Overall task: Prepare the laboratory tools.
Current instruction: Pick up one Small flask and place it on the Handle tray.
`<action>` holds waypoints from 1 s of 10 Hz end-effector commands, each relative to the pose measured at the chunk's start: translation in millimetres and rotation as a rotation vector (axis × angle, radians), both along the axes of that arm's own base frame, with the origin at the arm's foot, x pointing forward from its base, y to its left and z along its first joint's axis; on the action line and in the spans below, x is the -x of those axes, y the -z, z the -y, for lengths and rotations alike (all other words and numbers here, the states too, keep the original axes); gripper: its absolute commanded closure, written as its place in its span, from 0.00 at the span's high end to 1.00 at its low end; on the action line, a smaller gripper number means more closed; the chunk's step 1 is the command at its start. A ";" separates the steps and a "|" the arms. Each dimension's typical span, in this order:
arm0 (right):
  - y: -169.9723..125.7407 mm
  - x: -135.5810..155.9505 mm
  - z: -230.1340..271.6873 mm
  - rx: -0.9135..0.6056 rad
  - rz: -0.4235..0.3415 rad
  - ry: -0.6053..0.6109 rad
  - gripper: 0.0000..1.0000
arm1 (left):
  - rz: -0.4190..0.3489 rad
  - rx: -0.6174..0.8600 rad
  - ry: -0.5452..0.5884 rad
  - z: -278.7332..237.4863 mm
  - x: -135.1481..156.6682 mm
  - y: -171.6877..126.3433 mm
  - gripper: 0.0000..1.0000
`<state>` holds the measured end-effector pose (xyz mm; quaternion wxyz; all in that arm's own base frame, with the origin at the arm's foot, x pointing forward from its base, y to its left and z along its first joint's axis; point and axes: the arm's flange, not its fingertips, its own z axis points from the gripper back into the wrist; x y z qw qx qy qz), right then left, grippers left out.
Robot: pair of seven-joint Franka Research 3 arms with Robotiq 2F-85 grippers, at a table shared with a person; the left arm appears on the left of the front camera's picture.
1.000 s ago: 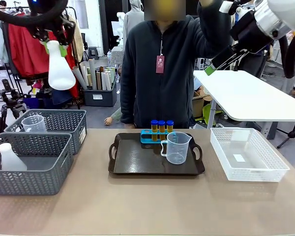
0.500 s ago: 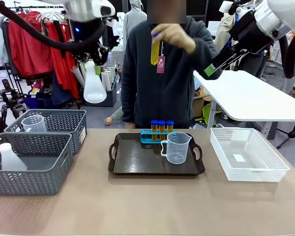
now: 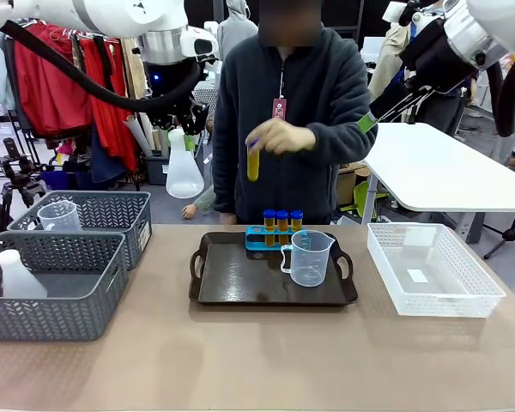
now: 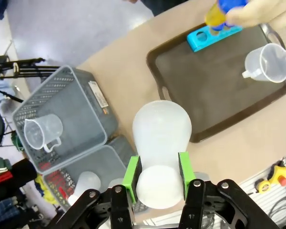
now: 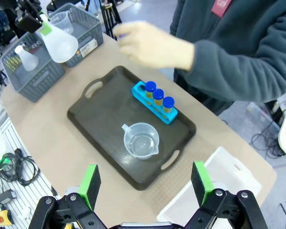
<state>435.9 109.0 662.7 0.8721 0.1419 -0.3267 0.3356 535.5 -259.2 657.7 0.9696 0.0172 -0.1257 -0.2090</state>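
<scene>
My left gripper [image 3: 184, 130] is shut on the neck of a white conical flask [image 3: 184, 174], which hangs in the air left of the person. In the left wrist view the green pads [image 4: 132, 175] clamp the flask [image 4: 162, 133] high over the table. The person's hand [image 3: 283, 136] holds a yellow-filled, blue-capped test tube [image 3: 253, 161] above the blue rack [image 3: 257, 238], where three tubes [image 3: 282, 220] stand. A clear beaker [image 3: 309, 257] rests on the dark tray [image 3: 232, 279]. My right gripper [image 5: 145, 183] is open and bare, high over the tray [image 5: 100, 114].
Two grey baskets stand at the left: the back one [image 3: 112, 206] holds a clear beaker [image 3: 60, 215], the front one [image 3: 56, 309] a white flask [image 3: 17, 276]. A white mesh basket [image 3: 384, 257] sits right of the tray. The table's front strip is bare.
My left arm has swung right and down with the flask, toward the person. The person's hand has brought the test tube down from head height toward the rack.
</scene>
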 end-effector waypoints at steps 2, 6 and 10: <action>-0.6 0.1 0.6 -0.006 0.000 -0.003 1.00 | 0.004 0.033 -0.003 -18.6 3.3 -15.1 0.00; -0.6 0.1 0.6 -0.006 0.000 -0.003 1.00 | -0.002 0.033 -0.015 -24.6 2.9 -17.3 0.00; -0.6 0.1 0.6 -0.006 0.000 -0.003 1.00 | 0.016 0.022 -0.033 -18.7 -1.0 -15.6 0.00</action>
